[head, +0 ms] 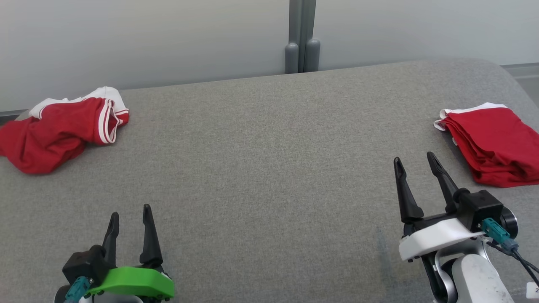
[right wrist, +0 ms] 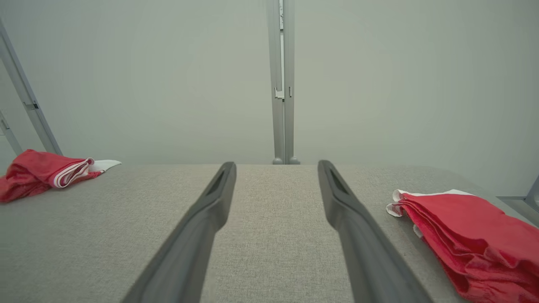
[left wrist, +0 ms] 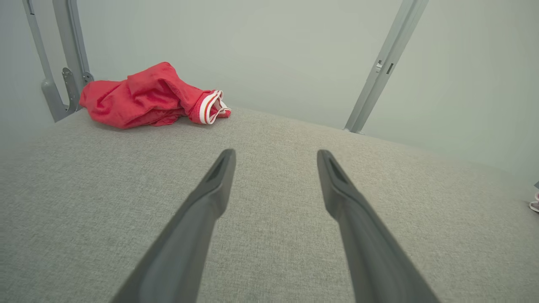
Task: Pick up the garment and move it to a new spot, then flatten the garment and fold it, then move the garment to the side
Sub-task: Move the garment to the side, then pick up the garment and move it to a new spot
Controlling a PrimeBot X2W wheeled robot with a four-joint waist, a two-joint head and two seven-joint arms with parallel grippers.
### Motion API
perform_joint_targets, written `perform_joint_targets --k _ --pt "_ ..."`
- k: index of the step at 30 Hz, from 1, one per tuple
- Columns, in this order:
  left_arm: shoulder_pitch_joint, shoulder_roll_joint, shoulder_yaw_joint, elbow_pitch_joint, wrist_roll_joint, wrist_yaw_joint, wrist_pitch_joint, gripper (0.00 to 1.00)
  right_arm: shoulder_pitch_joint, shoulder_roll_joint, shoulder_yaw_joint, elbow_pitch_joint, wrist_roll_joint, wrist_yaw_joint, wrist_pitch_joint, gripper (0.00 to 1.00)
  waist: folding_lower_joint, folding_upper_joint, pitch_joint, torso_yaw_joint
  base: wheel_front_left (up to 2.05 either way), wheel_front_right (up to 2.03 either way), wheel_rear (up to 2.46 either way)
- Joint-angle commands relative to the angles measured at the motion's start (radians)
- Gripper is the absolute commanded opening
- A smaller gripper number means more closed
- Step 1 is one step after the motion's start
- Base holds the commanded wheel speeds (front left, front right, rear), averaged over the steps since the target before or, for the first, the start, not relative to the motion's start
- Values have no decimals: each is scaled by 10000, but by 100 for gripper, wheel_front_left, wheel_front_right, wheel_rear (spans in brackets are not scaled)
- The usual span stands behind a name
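A crumpled red garment [head: 59, 130] with white trim lies bunched at the table's far left; it also shows at the upper left of the left wrist view as the garment [left wrist: 147, 97] and at the left edge of the right wrist view as the garment [right wrist: 42, 170]. My left gripper [head: 129, 214] stands open near the front left edge, well short of it, its fingers [left wrist: 210, 198] empty. My right gripper [head: 416, 162] is open and empty at the front right, fingers [right wrist: 212, 202] pointing across the table.
A folded stack of red cloth [head: 492, 143] lies at the table's right edge, just right of my right gripper, seen too as the stack [right wrist: 476, 235]. The grey fabric table [head: 269, 168] ends at a pale wall with a grey post [head: 301, 38].
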Motion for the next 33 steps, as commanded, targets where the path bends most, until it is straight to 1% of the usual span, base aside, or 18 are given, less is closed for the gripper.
perform_joint_targets --k 1,15,22,28,33 --pt "-82 -29 35 85 254 -89 -28 100 188 -12 99 -122 158 -7 18 100 0 0 10 4 0 0 0" --pt "-115 -279 278 301 617 -407 -28 100 366 -10 299 -165 487 -7 23 100 0 0 -61 -7 0 0 0" --pt "-124 -355 294 461 763 -530 -27 100 471 -9 291 -124 543 -7 12 100 0 0 -161 154 0 0 0" --pt "-233 -337 315 506 873 -574 -27 100 577 -10 310 -200 557 -7 60 100 0 0 -230 749 0 0 0" --pt "-270 -301 338 505 940 -602 -27 100 687 -10 277 -292 567 -7 40 100 0 0 -273 1756 0 0 0"
